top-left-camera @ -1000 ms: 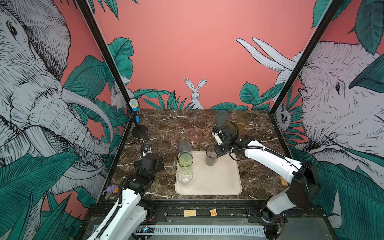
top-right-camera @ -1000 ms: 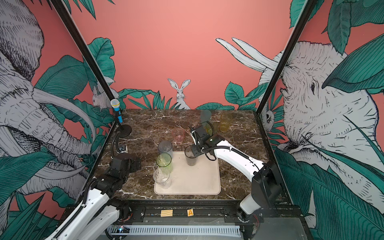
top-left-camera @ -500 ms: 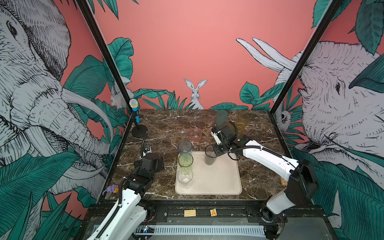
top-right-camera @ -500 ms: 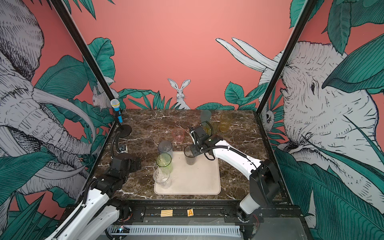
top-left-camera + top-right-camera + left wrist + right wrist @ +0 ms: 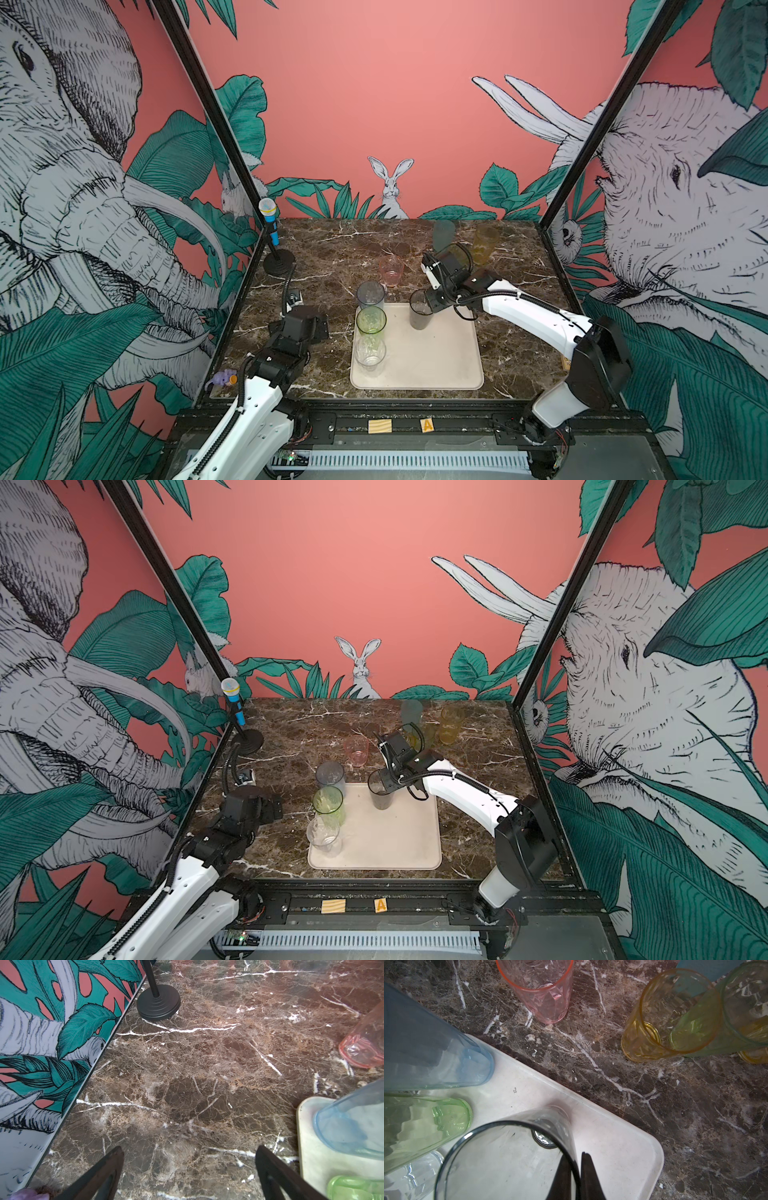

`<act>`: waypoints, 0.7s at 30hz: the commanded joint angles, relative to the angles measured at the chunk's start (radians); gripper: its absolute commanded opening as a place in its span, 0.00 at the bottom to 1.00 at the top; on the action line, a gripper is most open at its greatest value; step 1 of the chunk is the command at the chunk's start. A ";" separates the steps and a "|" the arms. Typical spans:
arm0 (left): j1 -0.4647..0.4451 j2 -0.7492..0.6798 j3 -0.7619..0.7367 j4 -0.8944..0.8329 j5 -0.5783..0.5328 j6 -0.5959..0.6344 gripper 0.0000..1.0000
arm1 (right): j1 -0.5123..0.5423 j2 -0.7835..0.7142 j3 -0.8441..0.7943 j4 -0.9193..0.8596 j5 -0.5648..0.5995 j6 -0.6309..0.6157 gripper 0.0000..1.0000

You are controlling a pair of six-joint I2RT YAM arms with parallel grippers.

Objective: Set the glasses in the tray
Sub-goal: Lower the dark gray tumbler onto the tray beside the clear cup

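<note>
Dark brown marble tabletop (image 5: 332, 253) is sitting in a little booth. Salmon-pink wall (image 5: 374, 83) is rising behind the tabletop, painted rabbit (image 5: 391, 185) peeking over its far edge, elephant murals (image 5: 75, 187) and teal leaves (image 5: 241, 108) crowding both sides of it.

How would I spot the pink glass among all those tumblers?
Find the flat cream-beige rectangular tray on the brown marble table. Just beyond its far edge, on bare marble, stands a translucent pink tumbler. It is the only pink one, and unlike the grey-blue tumbler nearest it, it stands off the tray.
</note>
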 commanded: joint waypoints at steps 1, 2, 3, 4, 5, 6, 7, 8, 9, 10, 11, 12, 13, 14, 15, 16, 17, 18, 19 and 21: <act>0.003 0.004 0.011 0.026 -0.007 -0.014 1.00 | 0.009 0.034 0.031 0.030 0.014 0.014 0.00; 0.003 0.004 0.012 0.027 -0.006 -0.014 1.00 | 0.008 0.034 0.033 0.030 0.016 0.015 0.00; 0.003 0.005 0.009 0.029 -0.007 -0.016 1.00 | 0.008 0.037 0.036 0.031 0.017 0.015 0.00; 0.003 0.005 0.010 0.030 -0.007 -0.016 0.99 | 0.009 0.040 0.036 0.031 0.016 0.017 0.00; 0.003 0.007 0.007 0.030 -0.007 -0.016 1.00 | 0.008 0.042 0.039 0.031 0.016 0.016 0.00; 0.004 0.007 0.007 0.032 -0.006 -0.016 1.00 | 0.009 0.046 0.042 0.031 0.017 0.016 0.00; 0.004 0.007 0.007 0.033 -0.007 -0.016 0.99 | 0.008 0.050 0.045 0.029 0.022 0.018 0.00; 0.003 0.007 0.006 0.033 -0.007 -0.016 1.00 | 0.009 0.053 0.049 0.027 0.025 0.019 0.00; 0.004 0.007 0.006 0.033 -0.006 -0.016 0.99 | 0.008 0.056 0.051 0.026 0.031 0.020 0.00; 0.003 0.006 0.005 0.035 -0.007 -0.016 0.99 | 0.007 0.061 0.051 0.021 0.035 0.022 0.00; 0.004 0.007 0.005 0.035 -0.007 -0.017 1.00 | 0.008 0.063 0.050 0.020 0.035 0.022 0.00; 0.003 0.007 0.004 0.036 -0.006 -0.016 0.99 | 0.008 0.069 0.078 0.017 0.038 0.022 0.00; 0.003 0.007 0.004 0.036 -0.006 -0.017 1.00 | 0.009 0.073 0.086 0.014 0.037 0.022 0.00; 0.004 0.006 0.003 0.036 -0.008 -0.017 1.00 | 0.009 0.076 0.090 0.011 0.039 0.022 0.00; 0.003 0.007 0.002 0.038 -0.008 -0.018 1.00 | 0.008 0.078 0.091 0.010 0.038 0.022 0.00; 0.004 0.007 0.001 0.039 -0.010 -0.017 0.99 | 0.008 0.078 0.093 0.013 0.037 0.022 0.00; 0.003 0.006 0.001 0.039 -0.010 -0.017 1.00 | 0.009 0.076 0.091 0.014 0.037 0.023 0.00; 0.003 0.006 -0.001 0.039 -0.011 -0.017 1.00 | 0.008 0.076 0.091 0.014 0.039 0.022 0.00; 0.003 0.007 -0.001 0.041 -0.011 -0.017 1.00 | 0.009 0.076 0.091 0.014 0.041 0.022 0.00; 0.003 0.007 -0.003 0.043 -0.011 -0.017 0.99 | 0.008 0.078 0.093 0.013 0.042 0.024 0.01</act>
